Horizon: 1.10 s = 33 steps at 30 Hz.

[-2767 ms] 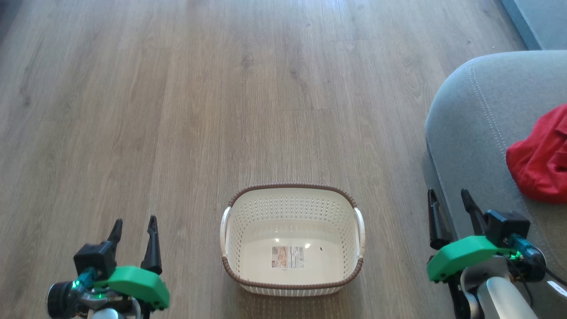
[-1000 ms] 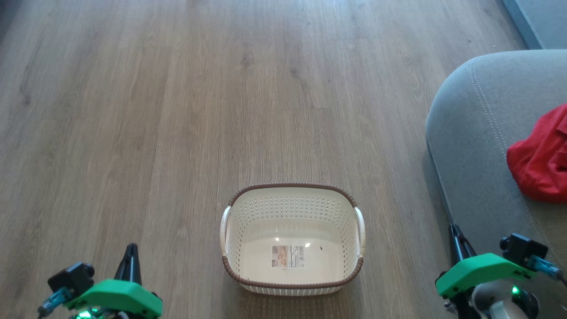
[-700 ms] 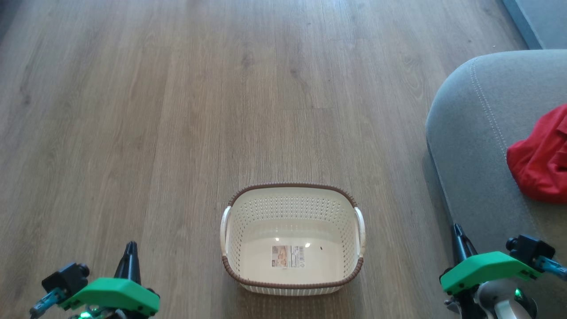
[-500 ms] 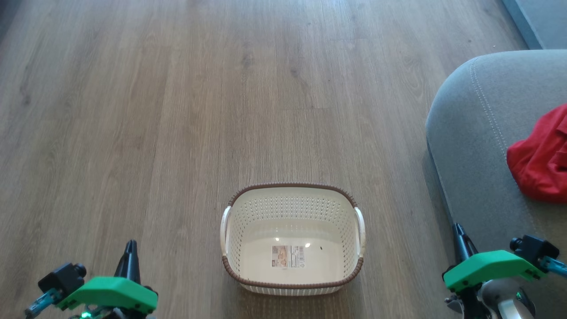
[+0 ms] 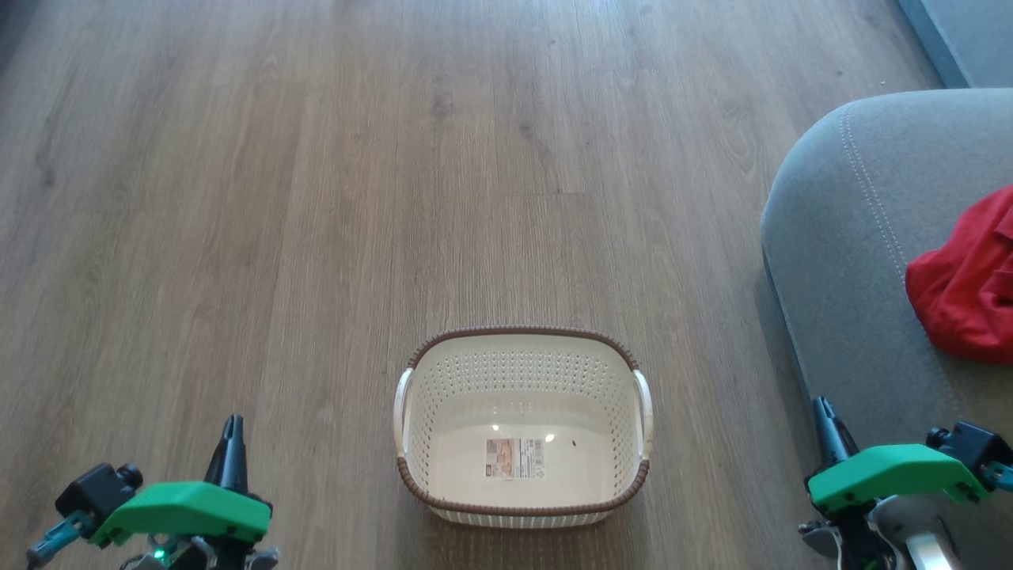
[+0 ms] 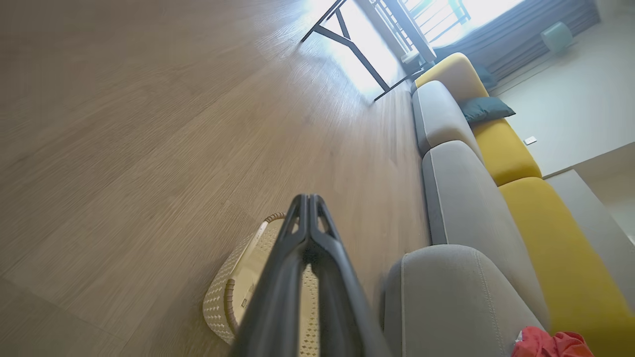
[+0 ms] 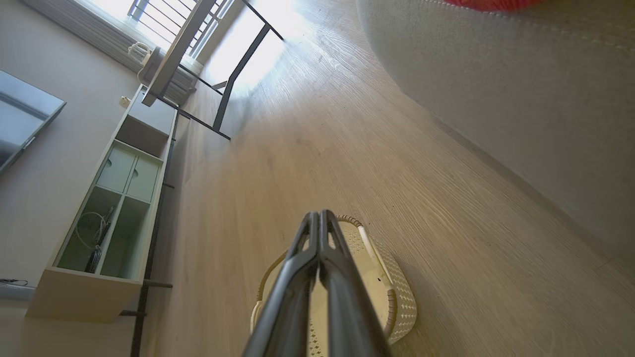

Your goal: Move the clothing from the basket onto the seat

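Left end effector (image 5: 231, 451) sits at the lower left of the head view with its two dark fingers pressed together into one point, hanging over bare wooden floor (image 5: 316, 198) and holding nothing. At the lower right, the right end effector (image 5: 827, 427) is likewise closed and empty, just beside the front edge of the seat (image 5: 855, 237). Between the two, well apart from both, the basket (image 5: 522, 331) stands upright on the floor with no garment in it, so the label sticker (image 5: 514, 459) on its bottom is plain to see. The clothing (image 5: 965, 293) lies as a red heap on the seat, at the right edge of the picture. In the left wrist view, the left end effector (image 6: 307, 218) has its fingers meeting at the tips, with the basket (image 6: 223, 302) on the floor beyond them. To the right are the grey seat (image 6: 446, 297), a patch of red clothing (image 6: 545, 344) on it, and yellow back cushions (image 6: 560, 258). In the right wrist view, the right end effector (image 7: 317, 233) also has its fingers touching along their length. The basket (image 7: 392, 297) lies past them, the seat (image 7: 521, 99) rises at the upper right with a sliver of clothing (image 7: 491, 4) at the top edge, and a shelf unit (image 7: 109, 208) stands at the left.
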Tool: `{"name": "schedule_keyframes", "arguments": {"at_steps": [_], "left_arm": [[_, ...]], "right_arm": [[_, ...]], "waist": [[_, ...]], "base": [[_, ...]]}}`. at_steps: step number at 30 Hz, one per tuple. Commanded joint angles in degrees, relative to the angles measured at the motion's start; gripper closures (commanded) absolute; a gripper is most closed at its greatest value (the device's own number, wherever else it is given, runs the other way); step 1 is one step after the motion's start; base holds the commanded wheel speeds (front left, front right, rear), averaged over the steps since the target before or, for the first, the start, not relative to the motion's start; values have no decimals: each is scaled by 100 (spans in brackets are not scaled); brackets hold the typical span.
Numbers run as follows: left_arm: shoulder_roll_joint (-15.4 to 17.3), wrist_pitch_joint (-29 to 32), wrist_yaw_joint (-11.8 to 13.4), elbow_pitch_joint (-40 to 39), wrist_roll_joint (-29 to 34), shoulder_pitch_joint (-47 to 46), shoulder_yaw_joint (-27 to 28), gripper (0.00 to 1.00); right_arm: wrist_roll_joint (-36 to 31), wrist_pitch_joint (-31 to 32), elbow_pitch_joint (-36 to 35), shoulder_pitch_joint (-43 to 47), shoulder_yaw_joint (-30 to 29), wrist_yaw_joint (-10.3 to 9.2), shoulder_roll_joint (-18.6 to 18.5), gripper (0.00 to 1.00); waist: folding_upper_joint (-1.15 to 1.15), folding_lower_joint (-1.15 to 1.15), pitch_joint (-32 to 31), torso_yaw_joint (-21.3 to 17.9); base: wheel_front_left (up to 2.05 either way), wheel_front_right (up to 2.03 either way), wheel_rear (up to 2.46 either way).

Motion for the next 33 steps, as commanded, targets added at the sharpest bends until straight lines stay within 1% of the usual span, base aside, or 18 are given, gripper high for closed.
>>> {"name": "schedule_keyframes", "arguments": {"at_steps": [1, 33], "left_arm": [[32, 34, -47, -222, -167, -301, 156, 100], [39, 550, -96, -513, -2225, -454, 260, 100]], "right_arm": [[154, 39, -220, -304, -6, 21, -6, 100], [1986, 552, -435, -345, -315, 31, 58, 100]], "waist": [[0, 0, 0, 0], [0, 0, 3, 4]], "base": [[0, 0, 0], [0, 0, 0]]}}
